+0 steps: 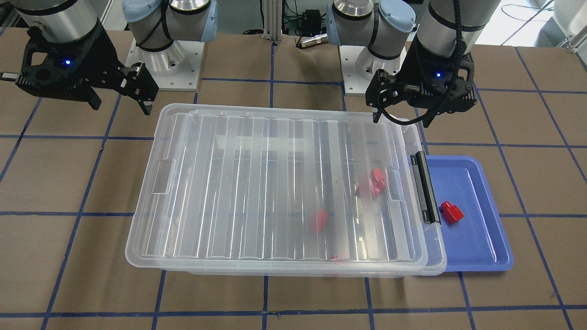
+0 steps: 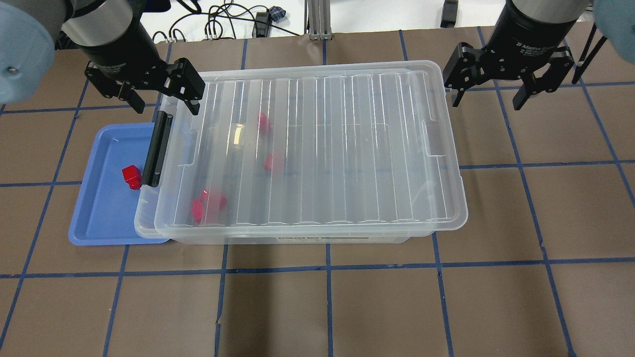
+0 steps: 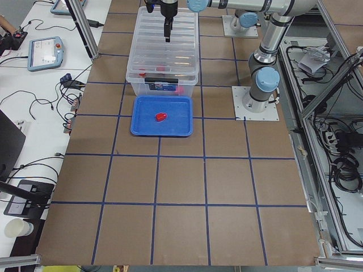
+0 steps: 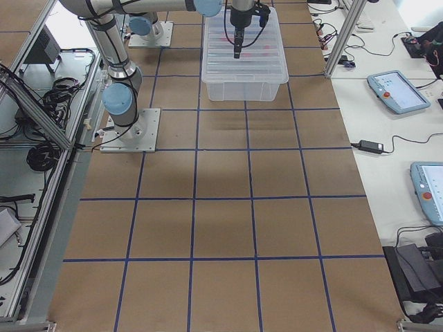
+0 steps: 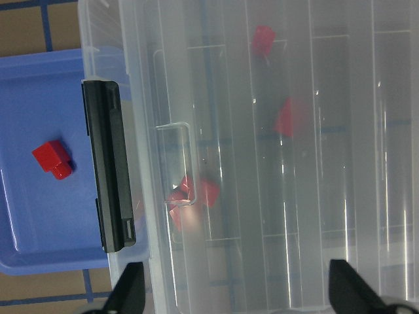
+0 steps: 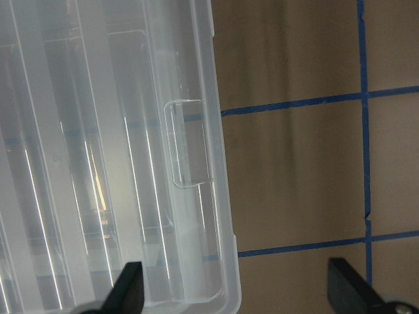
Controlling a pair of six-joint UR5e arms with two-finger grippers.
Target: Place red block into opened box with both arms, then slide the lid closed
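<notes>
Red block [image 2: 131,177] lies on the blue tray [image 2: 99,218], just beside the box [image 2: 223,238], whose front label is unreadable. The lid [image 2: 347,148] lies over the box. Farther back, the left claw [image 2: 166,106] and the right claw [image 2: 485,105], marked "2F Adaptive Gripper", both hang with fingers apart.

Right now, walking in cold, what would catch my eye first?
The big clear box mid-table, ribbed lid on top, red blocks showing through it. One red block sits alone on the blue tray at the box's latch end. The left pincer and right pincer hang open above the box's two ends.
</notes>
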